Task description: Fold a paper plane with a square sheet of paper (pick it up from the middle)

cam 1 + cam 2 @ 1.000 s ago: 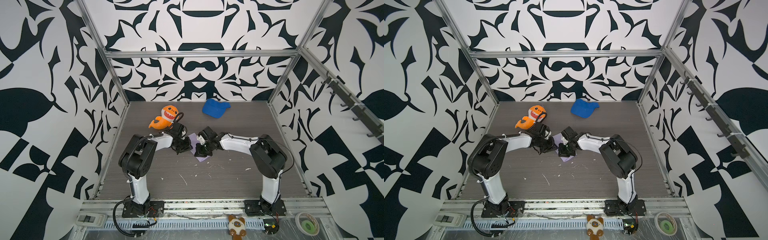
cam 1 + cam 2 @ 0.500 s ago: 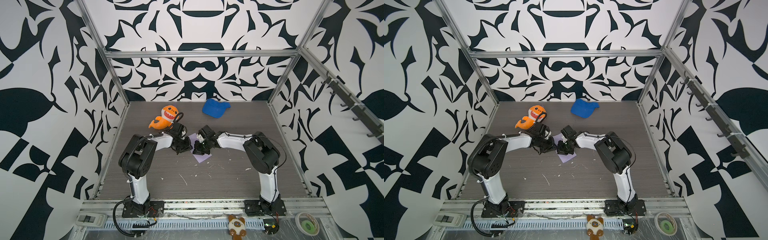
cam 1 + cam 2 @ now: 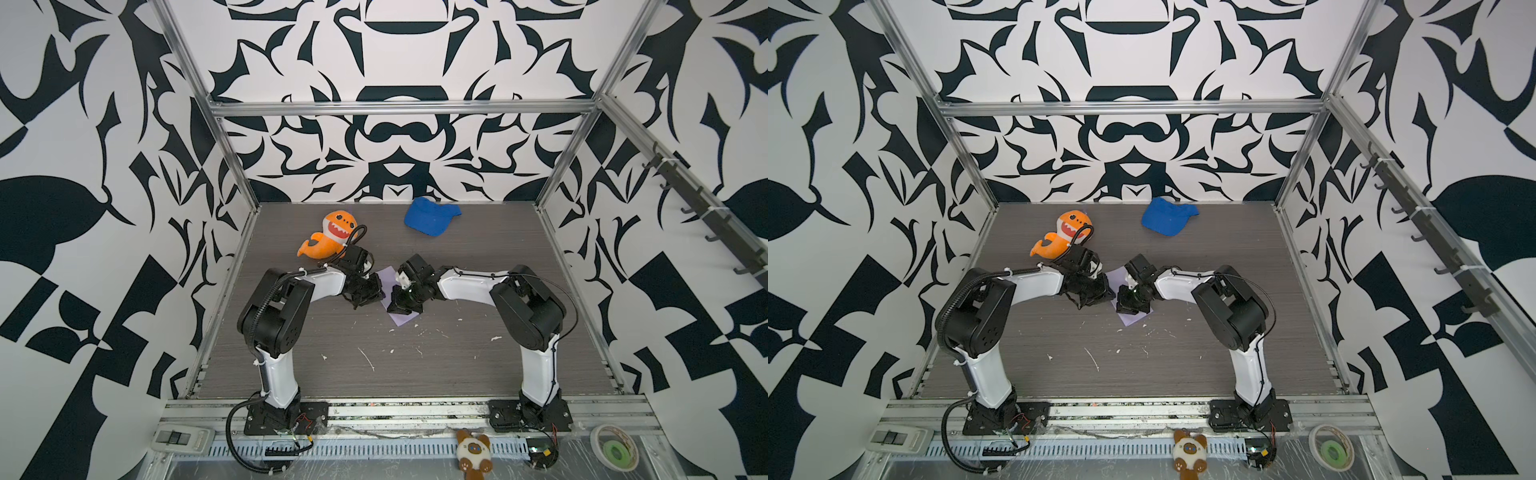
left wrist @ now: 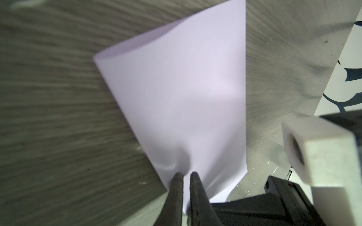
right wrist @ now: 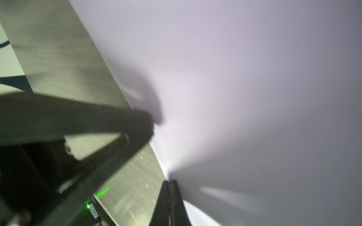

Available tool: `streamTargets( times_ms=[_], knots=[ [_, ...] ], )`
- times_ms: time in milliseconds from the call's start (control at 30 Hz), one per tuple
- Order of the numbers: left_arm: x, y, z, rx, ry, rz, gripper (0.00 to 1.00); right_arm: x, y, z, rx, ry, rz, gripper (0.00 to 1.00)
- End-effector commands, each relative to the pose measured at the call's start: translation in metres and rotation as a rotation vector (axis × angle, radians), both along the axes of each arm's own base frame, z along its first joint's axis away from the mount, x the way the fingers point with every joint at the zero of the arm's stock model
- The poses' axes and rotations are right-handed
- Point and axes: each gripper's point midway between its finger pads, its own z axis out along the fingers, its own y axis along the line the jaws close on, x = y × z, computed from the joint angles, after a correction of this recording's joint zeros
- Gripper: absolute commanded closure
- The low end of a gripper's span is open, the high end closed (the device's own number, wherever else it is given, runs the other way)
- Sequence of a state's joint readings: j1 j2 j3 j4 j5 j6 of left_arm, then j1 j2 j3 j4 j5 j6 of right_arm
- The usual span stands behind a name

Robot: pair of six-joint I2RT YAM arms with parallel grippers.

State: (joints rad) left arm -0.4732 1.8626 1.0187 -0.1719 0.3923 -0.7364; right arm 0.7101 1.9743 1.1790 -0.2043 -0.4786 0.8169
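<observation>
The pale-lavender sheet of paper [image 3: 402, 319] [image 3: 1133, 319] lies folded on the table between both grippers. In the left wrist view it is a doubled sheet [image 4: 186, 97] with one fold edge gaping. My left gripper [image 4: 186, 174] [image 3: 369, 296] [image 3: 1097, 297] has its jaws almost together, pinching a small pucker of the paper near one corner. My right gripper [image 5: 170, 182] [image 3: 400, 306] [image 3: 1128, 306] is shut on the paper's edge [image 5: 235, 78], and creases spread from its tips. The left gripper's finger [image 5: 137, 119] presses the same edge further along.
An orange plush shark [image 3: 330, 239] lies just behind the left wrist. A blue cap [image 3: 430, 216] sits near the back wall. Small white scraps [image 3: 365, 357] are scattered on the grey table [image 3: 519, 249] in front of the arms. Patterned walls close in three sides.
The right arm's elbow has swung and its gripper has shifted slightly along the paper, so more lavender shows in front of it. The left gripper has stayed in place.
</observation>
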Motion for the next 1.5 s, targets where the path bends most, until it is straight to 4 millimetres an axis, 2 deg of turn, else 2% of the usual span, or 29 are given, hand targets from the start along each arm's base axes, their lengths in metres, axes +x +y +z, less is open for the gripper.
streamTargets(
  times_ms=[0, 300, 467, 533, 700, 833, 933, 1067, 1300, 1467],
  knots=[
    [-0.025, 0.028, -0.048, 0.156, 0.120, 0.036, 0.87, -0.023, -0.014, -0.004, -0.048, 0.052, 0.008, 0.95],
    [-0.025, 0.031, -0.048, 0.170, 0.117, 0.035, 0.87, -0.054, -0.030, -0.010, -0.066, 0.104, 0.030, 0.94],
    [-0.024, 0.030, -0.044, 0.162, 0.113, 0.037, 0.87, -0.064, -0.042, -0.005, -0.086, 0.088, 0.052, 0.94],
    [-0.023, 0.028, -0.041, 0.151, 0.108, 0.039, 0.87, -0.057, -0.039, 0.006, -0.067, 0.033, 0.061, 0.94],
    [-0.018, 0.022, -0.033, 0.115, 0.103, 0.065, 0.87, -0.029, -0.013, 0.043, 0.046, -0.102, 0.056, 0.93],
    [-0.017, 0.021, -0.034, 0.101, 0.111, 0.089, 0.86, -0.015, 0.002, 0.048, 0.081, -0.127, 0.048, 0.93],
    [-0.017, 0.021, -0.035, 0.099, 0.119, 0.099, 0.86, -0.003, 0.008, 0.043, 0.049, -0.131, 0.039, 0.93],
    [-0.017, 0.020, -0.033, 0.090, 0.121, 0.104, 0.85, 0.004, 0.006, 0.032, 0.000, -0.123, 0.023, 0.93],
    [-0.016, 0.014, -0.024, 0.055, 0.109, 0.089, 0.84, -0.006, -0.004, 0.009, -0.070, -0.064, 0.037, 0.93],
    [-0.011, 0.009, -0.008, 0.027, 0.069, 0.061, 0.82, -0.014, -0.015, -0.005, -0.127, -0.033, 0.044, 0.94]
  ],
)
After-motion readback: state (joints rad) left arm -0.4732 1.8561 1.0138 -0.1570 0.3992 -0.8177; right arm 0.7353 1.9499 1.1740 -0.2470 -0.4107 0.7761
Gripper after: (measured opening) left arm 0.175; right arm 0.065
